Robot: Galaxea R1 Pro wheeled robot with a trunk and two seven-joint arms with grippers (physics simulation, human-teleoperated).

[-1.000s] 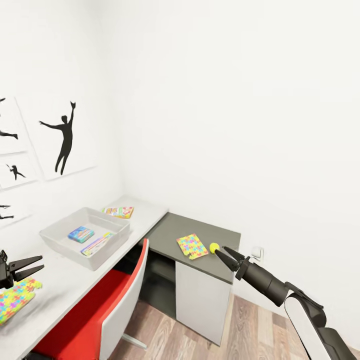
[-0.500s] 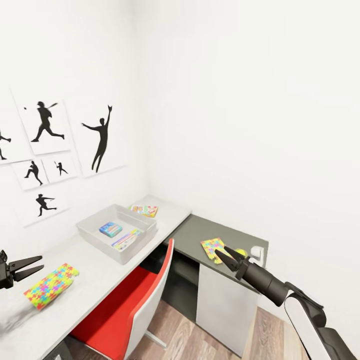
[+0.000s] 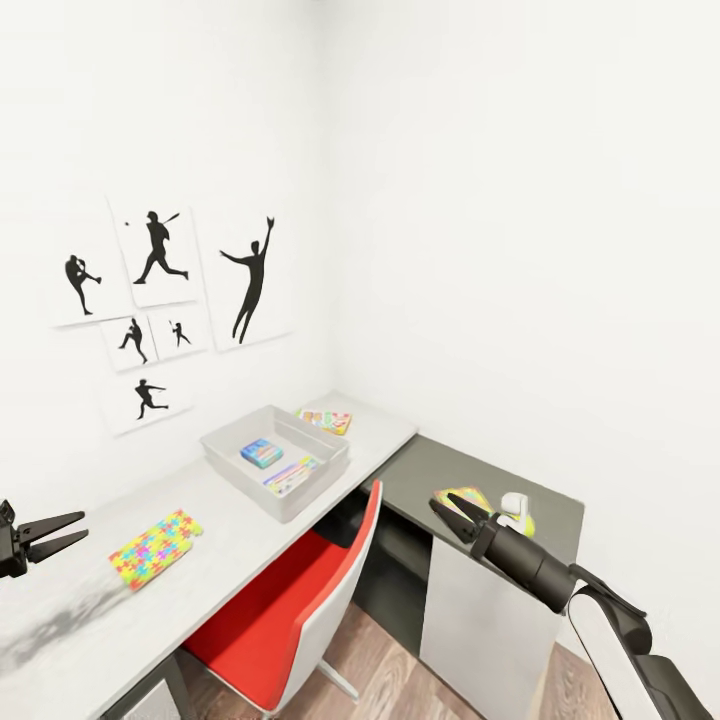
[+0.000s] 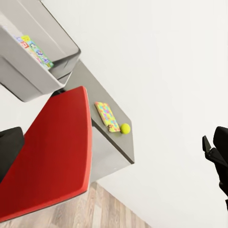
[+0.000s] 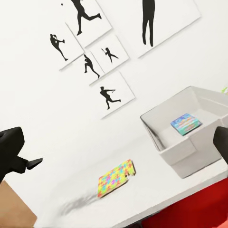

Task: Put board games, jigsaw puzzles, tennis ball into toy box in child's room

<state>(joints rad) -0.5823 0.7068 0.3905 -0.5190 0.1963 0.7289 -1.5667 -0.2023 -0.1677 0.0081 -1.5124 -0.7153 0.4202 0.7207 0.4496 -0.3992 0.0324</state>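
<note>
The grey toy box (image 3: 228, 450) stands on the white table and holds a blue board game (image 3: 261, 453) and a striped one (image 3: 292, 475). A third board game (image 3: 326, 420) lies behind the box by the wall. One jigsaw puzzle (image 3: 155, 548) lies on the white table, a little right of my open, empty left gripper (image 3: 50, 535). The second jigsaw puzzle (image 3: 464, 496) and the tennis ball (image 3: 527, 525) lie on the dark desk, partly hidden behind my open right gripper (image 3: 452, 512). The left wrist view shows that puzzle (image 4: 107, 116) and the ball (image 4: 125, 128) side by side.
A red chair (image 3: 300, 610) is tucked under the corner where the white table (image 3: 90, 620) meets the dark desk (image 3: 420, 470). Black silhouette pictures (image 3: 160, 300) hang on the left wall. Wooden floor (image 3: 390, 690) shows below.
The whole picture has slid right as the camera turned left, bringing more wall pictures and table into view. Both grippers hold the same place in the picture, open.
</note>
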